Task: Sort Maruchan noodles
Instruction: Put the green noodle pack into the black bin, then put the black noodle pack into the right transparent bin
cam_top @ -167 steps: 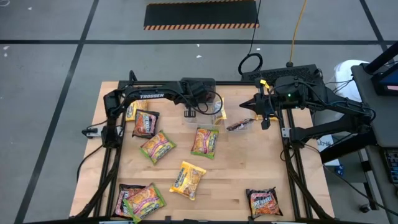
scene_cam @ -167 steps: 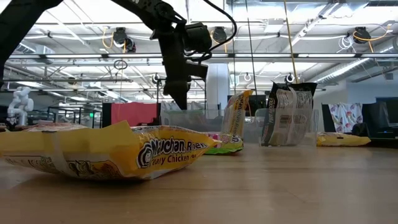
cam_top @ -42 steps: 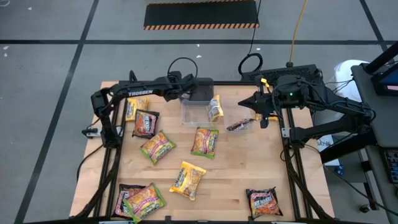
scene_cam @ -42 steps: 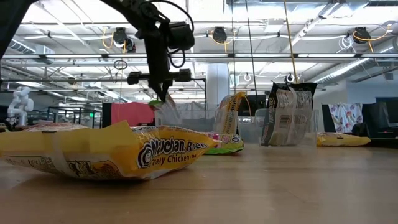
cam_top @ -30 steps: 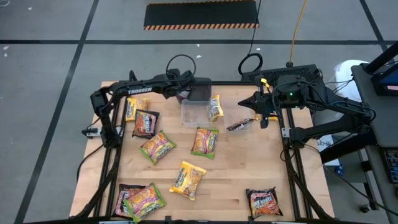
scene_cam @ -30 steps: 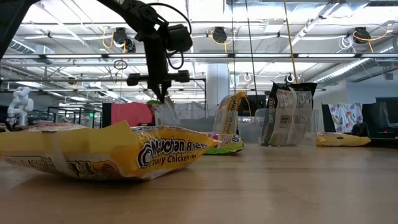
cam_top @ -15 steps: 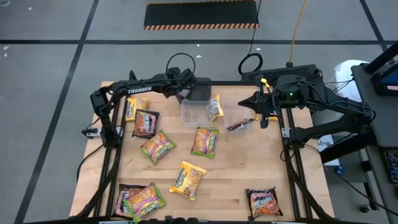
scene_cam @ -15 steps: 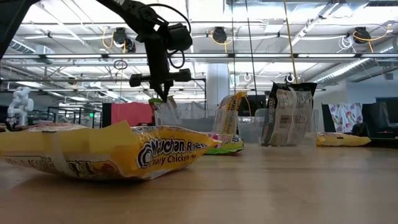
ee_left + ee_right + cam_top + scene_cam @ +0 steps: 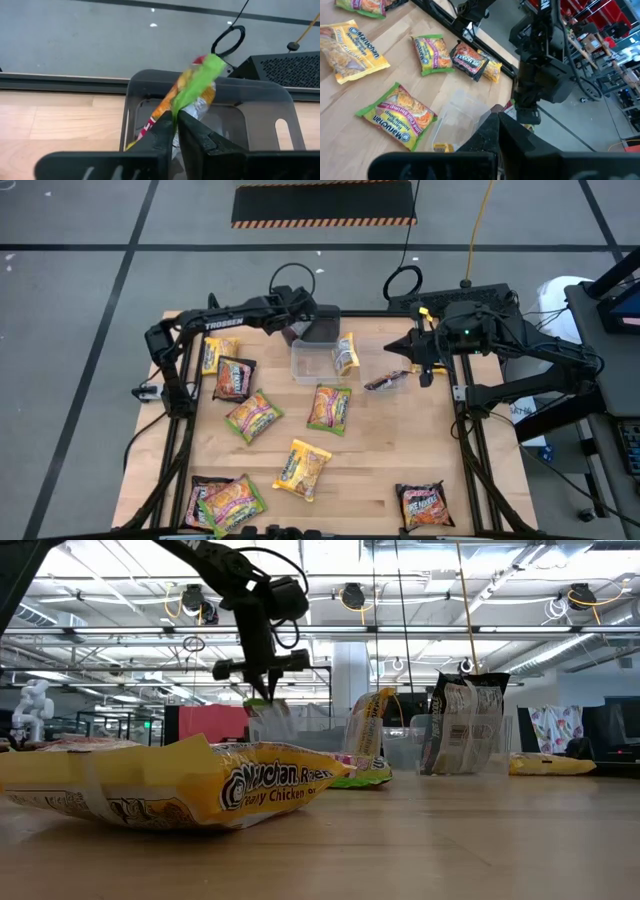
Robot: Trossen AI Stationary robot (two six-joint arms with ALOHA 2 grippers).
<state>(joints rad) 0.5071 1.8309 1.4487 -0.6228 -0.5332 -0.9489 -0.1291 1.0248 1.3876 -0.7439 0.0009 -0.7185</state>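
Left pincer [image 9: 175,122] narrowly grips one green-edged crinkly packet [image 9: 195,87] above one dark grey plastic box [image 9: 260,95]; right pincer [image 9: 498,120] closed, empty.

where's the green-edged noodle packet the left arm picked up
In the left wrist view the green-edged packet hangs between the left gripper's fingers over the grey bin, at the table's far edge in the high view.

A robotics lab in a large industrial hall. The low view looks past the wooden tabletop [image 9: 450,840] to a high ceiling with exposed trusses [image 9: 500,635], strip lights and hanging cables. From above, at 12 o'clock, grey concrete floor [image 9: 80,220] carries dark tape lines and a hazard-striped mat [image 9: 323,204]. A small white humanoid robot [image 9: 32,705] stands at 9 o'clock in the low view.
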